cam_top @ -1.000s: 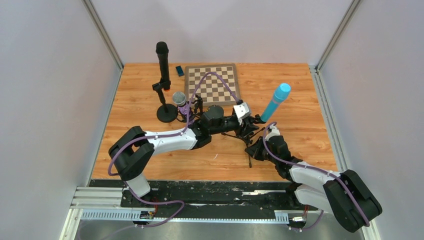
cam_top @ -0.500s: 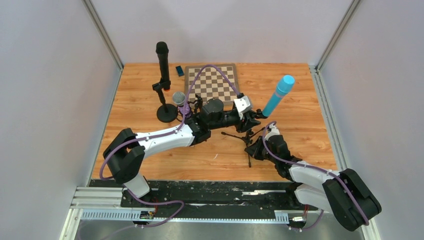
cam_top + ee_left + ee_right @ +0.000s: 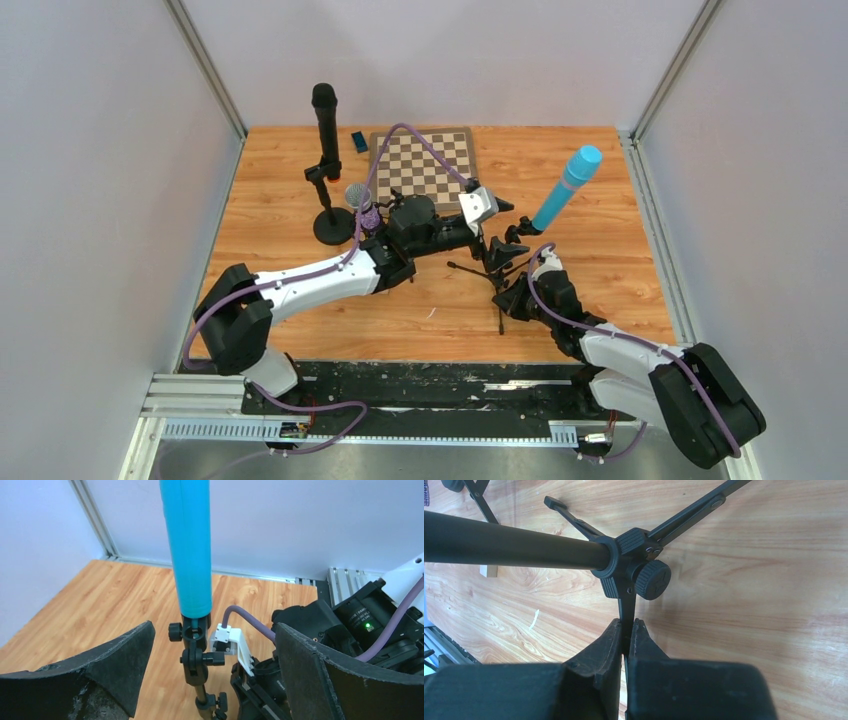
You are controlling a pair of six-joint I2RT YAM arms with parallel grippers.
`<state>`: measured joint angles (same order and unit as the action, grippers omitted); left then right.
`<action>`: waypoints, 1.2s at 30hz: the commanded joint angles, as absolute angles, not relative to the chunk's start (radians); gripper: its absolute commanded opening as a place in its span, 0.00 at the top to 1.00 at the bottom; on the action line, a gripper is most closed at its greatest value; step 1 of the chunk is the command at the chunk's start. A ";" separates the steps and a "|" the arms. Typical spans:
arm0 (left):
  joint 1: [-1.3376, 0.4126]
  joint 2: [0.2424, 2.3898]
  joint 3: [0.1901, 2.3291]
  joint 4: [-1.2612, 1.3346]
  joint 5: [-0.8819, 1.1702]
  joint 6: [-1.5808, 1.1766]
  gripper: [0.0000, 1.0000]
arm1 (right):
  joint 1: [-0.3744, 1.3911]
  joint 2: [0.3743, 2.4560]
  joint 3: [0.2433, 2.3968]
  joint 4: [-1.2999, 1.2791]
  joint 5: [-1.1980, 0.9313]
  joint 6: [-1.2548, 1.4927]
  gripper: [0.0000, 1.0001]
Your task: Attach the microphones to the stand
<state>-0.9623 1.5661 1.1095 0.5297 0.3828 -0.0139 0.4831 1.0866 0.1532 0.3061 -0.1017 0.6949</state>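
The light blue microphone point(image 3: 564, 190) point(image 3: 189, 550) stands tilted in the black clip point(image 3: 194, 630) of the tripod stand point(image 3: 497, 275). My left gripper point(image 3: 503, 227) point(image 3: 214, 627) is open just left of the clip, its fingers point(image 3: 120, 665) apart from the microphone. My right gripper point(image 3: 508, 300) point(image 3: 626, 626) is shut on one leg of the tripod, below its hub point(image 3: 631, 562). The black microphone point(image 3: 325, 125) sits upright on a round-base stand point(image 3: 333, 226). The purple microphone with a silver grille point(image 3: 358, 196) rises behind my left arm, its lower part hidden.
A chessboard point(image 3: 425, 165) lies at the back middle, and a small dark blue object point(image 3: 359, 141) sits beside it. Grey walls close in the table on three sides. My two arms cross the middle of the wooden table point(image 3: 620, 250).
My left gripper has opened, let go of the light blue microphone and moved up. The microphone stays in the clip, its top leaning further right. The right gripper has held still.
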 commanded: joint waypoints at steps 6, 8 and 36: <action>-0.968 1.470 1.055 0.626 0.330 -0.007 0.00 | 0.474 1.082 0.169 0.252 -0.048 0.709 1.00; -0.967 1.458 1.046 0.618 0.323 -0.009 0.00 | 0.473 1.083 0.173 0.252 -0.044 0.717 1.00; -0.964 1.368 0.961 0.510 0.177 -0.035 0.00 | 0.306 1.196 0.327 0.276 -0.193 0.629 0.59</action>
